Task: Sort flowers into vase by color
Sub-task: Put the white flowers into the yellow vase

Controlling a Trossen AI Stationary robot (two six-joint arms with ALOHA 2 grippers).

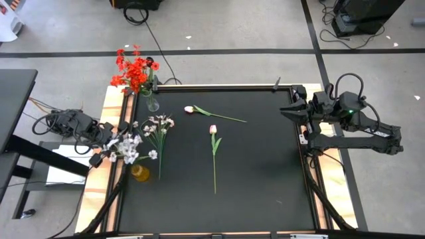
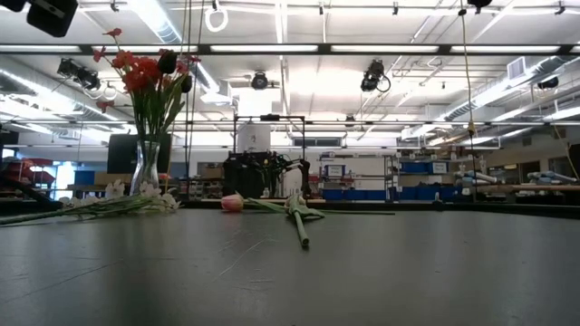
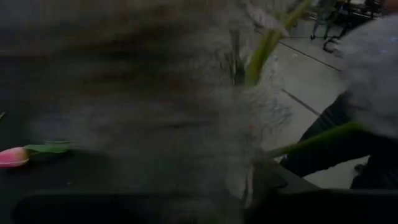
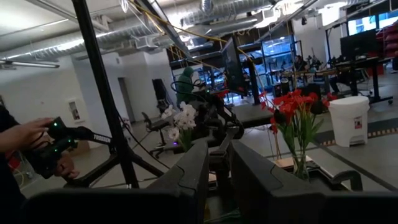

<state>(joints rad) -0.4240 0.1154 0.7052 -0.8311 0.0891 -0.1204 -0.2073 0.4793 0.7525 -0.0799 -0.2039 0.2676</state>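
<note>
Red flowers [image 1: 136,70] stand in a clear vase [image 1: 153,103] at the table's far left. A white spray [image 1: 129,147] stands in an amber vase [image 1: 139,172] at the left edge. My left gripper [image 1: 116,141] is right at these blooms, which blur across the left wrist view [image 3: 155,93]. A second white spray [image 1: 159,126] lies flat on the table. Two pink tulips [image 1: 189,109] [image 1: 213,129] lie mid-table. My right gripper [image 1: 290,108] hangs at the table's right edge, open by a narrow gap [image 4: 219,165], with nothing between its fingers.
The black table top [image 1: 265,166] is bare right of the tulips. Wooden rails [image 1: 109,113] run along its sides. In the right wrist view a person's hands [image 4: 28,140] hold a controller beyond the table's left side.
</note>
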